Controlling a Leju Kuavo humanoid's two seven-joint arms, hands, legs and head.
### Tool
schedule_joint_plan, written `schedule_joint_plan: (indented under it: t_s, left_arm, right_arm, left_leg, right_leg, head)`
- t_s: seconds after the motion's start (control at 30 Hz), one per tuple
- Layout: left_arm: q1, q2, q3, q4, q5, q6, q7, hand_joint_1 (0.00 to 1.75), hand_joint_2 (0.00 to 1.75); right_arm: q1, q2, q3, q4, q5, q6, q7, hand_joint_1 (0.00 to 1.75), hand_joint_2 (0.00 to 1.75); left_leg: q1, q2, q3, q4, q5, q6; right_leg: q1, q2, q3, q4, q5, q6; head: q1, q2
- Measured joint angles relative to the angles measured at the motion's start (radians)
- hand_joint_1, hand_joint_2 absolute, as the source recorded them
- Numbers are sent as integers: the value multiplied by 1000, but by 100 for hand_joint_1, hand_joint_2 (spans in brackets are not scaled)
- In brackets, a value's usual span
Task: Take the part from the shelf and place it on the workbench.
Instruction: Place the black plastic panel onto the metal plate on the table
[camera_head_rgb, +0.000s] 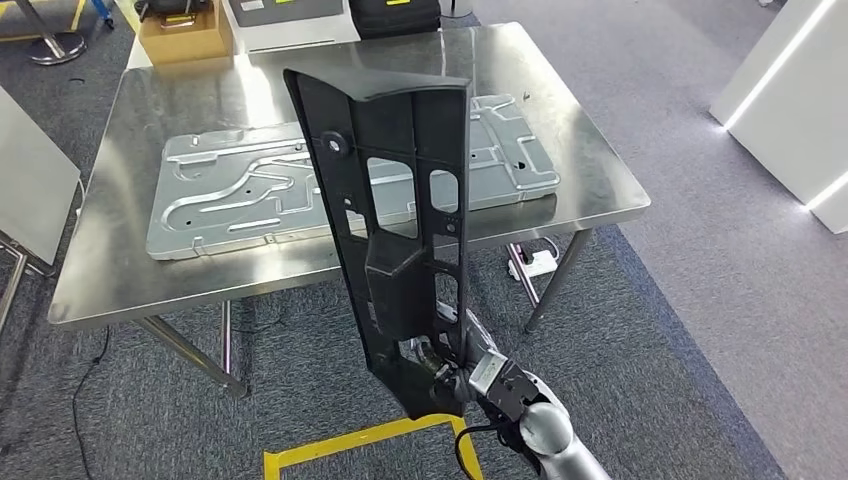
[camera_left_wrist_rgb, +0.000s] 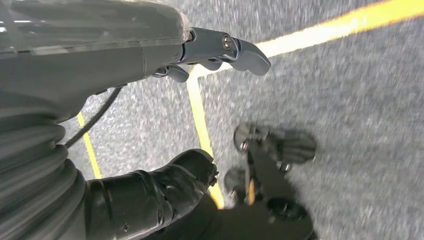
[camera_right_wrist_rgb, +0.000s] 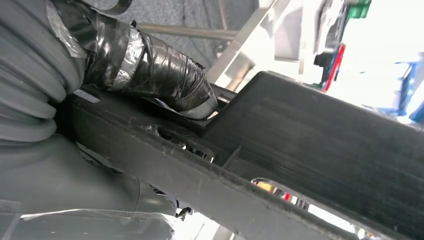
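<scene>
A long black plastic part (camera_head_rgb: 395, 220) with several cut-outs stands nearly upright in front of me, its top tilted toward the left. My right hand (camera_head_rgb: 470, 375) grips its lower end, below the steel workbench's (camera_head_rgb: 600, 175) near edge. In the right wrist view the taped thumb (camera_right_wrist_rgb: 160, 75) lies across the black part (camera_right_wrist_rgb: 320, 150). My left hand (camera_left_wrist_rgb: 200, 55) hangs over the grey carpet with fingers apart and nothing in it.
A large stamped sheet-metal panel (camera_head_rgb: 240, 195) lies flat across the middle of the workbench. A cardboard box (camera_head_rgb: 185, 35) and dark cases sit at its far edge. Yellow floor tape (camera_head_rgb: 350, 445) marks the carpet near my feet. White lit counters (camera_head_rgb: 800, 110) stand at right.
</scene>
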Motion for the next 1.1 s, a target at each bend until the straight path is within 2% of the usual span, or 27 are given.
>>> schedule_joint_plan:
  t_s: [0.07, 0.1, 0.13, 0.17, 0.2, 0.27, 0.3, 0.4, 0.47, 0.5, 0.57, 0.6, 0.63, 0.67, 0.7, 0.73, 0.77, 0.8, 0.83, 0.9, 0.97, 1.03, 1.1]
  left_arm:
    - [-5, 0, -2, 0, -5, 0, 3, 0, 175]
    - [-7, 0, -3, 0, -8, 0, 4, 0, 175]
    - [-8, 0, -5, 0, -10, 0, 4, 0, 175]
    - [-9, 0, -6, 0, -12, -1, 4, 0, 175]
    - [-9, 0, -7, 0, -14, -1, 4, 0, 175]
    - [-10, -1, -8, 0, -15, -2, 4, 0, 175]
    - [-10, -1, -9, 0, -17, -2, 4, 0, 175]
    - [-11, -2, -14, 0, -29, -4, 7, 0, 175]
    - [-15, -2, -19, 0, -42, -7, 13, 0, 175]
    - [-19, -2, -22, 0, -47, -8, 18, 0, 175]
    - [-28, -3, -30, 0, -60, -10, 28, 0, 175]
    - [-31, -3, -34, 0, -66, -10, 33, 0, 175]
    - [-34, -4, -39, 0, -72, -11, 39, 0, 175]
    - [-36, -4, -43, 0, -79, -12, 45, 0, 175]
    - [-39, -5, -47, 0, -84, -12, 50, 0, 175]
    - [-42, -5, -51, 0, -91, -12, 55, 0, 175]
    - [-48, -5, -56, 0, -97, -12, 59, 0, 175]
    - [-54, -5, -61, 0, -104, -12, 65, 0, 175]
    - [-60, -5, -67, 0, -113, -13, 70, 0, 175]
    - [-70, -7, -79, 0, -128, -14, 83, 0, 175]
    - [-79, -9, -91, 0, -141, -15, 94, 0, 175]
    - [-90, -11, -103, 0, -150, -16, 103, 0, 175]
    - [-100, -13, -112, 0, -157, -17, 109, 0, 175]
  right_arm:
    - [-30, 0, 6, 17, -2, 1, 12, 175, 175]
    - [-47, 0, 10, 28, -2, -1, 19, 175, 175]
    - [-65, 1, 16, 39, -2, -3, 26, 175, 175]
    - [-86, 3, 21, 50, -2, -6, 32, 175, 175]
    - [-108, 6, 26, 59, -2, -10, 38, 175, 175]
    - [-148, 12, 35, 76, -2, -17, 43, 175, 175]
    - [-166, 15, 40, 83, 0, -20, 46, 175, 175]
    - [-237, 31, 57, 116, 27, -49, 70, 175, 175]
    - [-323, 58, 70, 159, 75, -108, 103, 175, 175]
    - [-373, 76, 77, 185, 109, -148, 120, 175, 175]
    - [-472, 115, 95, 247, 203, -251, 159, 175, 175]
    - [-513, 135, 107, 277, 261, -303, 179, 175, 175]
    - [-550, 156, 124, 310, 331, -360, 203, 175, 175]
    - [-582, 177, 143, 339, 399, -412, 226, 175, 175]
    - [-609, 198, 164, 365, 465, -459, 248, 175, 175]
    - [-633, 218, 188, 390, 533, -505, 272, 175, 175]
    - [-656, 235, 210, 413, 596, -545, 297, 175, 175]
    - [-678, 252, 235, 438, 668, -589, 330, 175, 175]
    - [-699, 268, 264, 463, 741, -633, 373, 175, 175]
    - [-732, 291, 331, 507, 866, -710, 467, 175, 175]
    - [-759, 304, 406, 543, 948, -767, 549, 175, 175]
    - [-782, 312, 472, 578, 1006, -812, 606, 175, 175]
    - [-795, 315, 524, 612, 1043, -839, 640, 175, 175]
  left_leg:
    - [-1, -8, -1, 1, -1, 6]
    - [-2, -13, -1, 3, -1, 6]
    - [-3, -19, 0, 5, -2, 6]
    - [-3, -24, 1, 7, -4, 5]
    - [-3, -29, 2, 10, -6, 4]
    - [-5, -36, 1, 15, -10, -2]
    - [-5, -39, -2, 16, -9, -7]
    - [-5, -42, -9, 15, -8, -24]
    - [-4, -40, -25, 49, -31, -35]
    - [-2, -38, -46, 93, -55, -40]
    - [1, -35, -112, 228, -114, -49]
    - [3, -34, -141, 282, -129, -51]
    - [4, -32, -156, 306, -127, -53]
    - [4, -31, -151, 289, -105, -53]
    - [5, -30, -128, 236, -68, -52]
    - [5, -28, -95, 161, -29, -50]
    - [3, -26, -63, 93, -2, -47]
    - [1, -25, -43, 46, 13, -43]
    - [-2, -24, -33, 20, 16, -39]
    - [-3, -27, -31, 13, 14, -30]
    - [1, -28, -27, 8, 16, -20]
    - [4, -27, -23, 4, 16, -8]
    - [3, -29, -22, 5, 14, -2]
  right_leg:
    - [0, 20, -69, 132, -53, 1]
    - [0, 22, -94, 175, -60, 1]
    - [0, 23, -102, 181, -45, 0]
    - [0, 23, -92, 147, -12, -2]
    - [0, 24, -65, 81, 31, -5]
    - [1, 30, -14, -39, 82, -12]
    - [2, 33, -1, -71, 89, -15]
    - [4, 35, 1, -87, 91, -26]
    - [-1, 35, 2, -94, 97, -38]
    - [-2, 34, 2, -96, 99, -42]
    - [0, 31, 2, -96, 99, -46]
    - [1, 30, 2, -96, 98, -47]
    - [3, 29, 3, -95, 98, -48]
    - [3, 29, 4, -95, 97, -48]
    - [3, 29, 6, -94, 96, -48]
    - [3, 30, 7, -94, 94, -46]
    - [5, 30, 7, -93, 92, -44]
    - [7, 30, 5, -92, 91, -41]
    - [9, 29, 3, -91, 90, -38]
    - [11, 27, 1, -92, 90, -31]
    - [11, 27, -7, -71, 75, -22]
    - [10, 28, -52, 22, 27, -15]
    - [9, 28, -123, 155, -22, -12]
  head:
    - [0, 0]
    - [0, 0]
    - [0, 0]
    - [0, 0]
    - [0, 0]
    - [0, 0]
    - [0, 0]
    - [0, 0]
    - [0, 0]
    - [-1, 0]
    - [-1, 0]
    - [-1, 0]
    - [-1, 0]
    - [-1, 0]
    - [-1, 0]
    - [-1, 0]
    - [-1, 0]
    - [-1, 0]
    - [-1, 0]
    - [-1, 0]
    - [-1, 0]
    - [0, 0]
    - [0, 0]
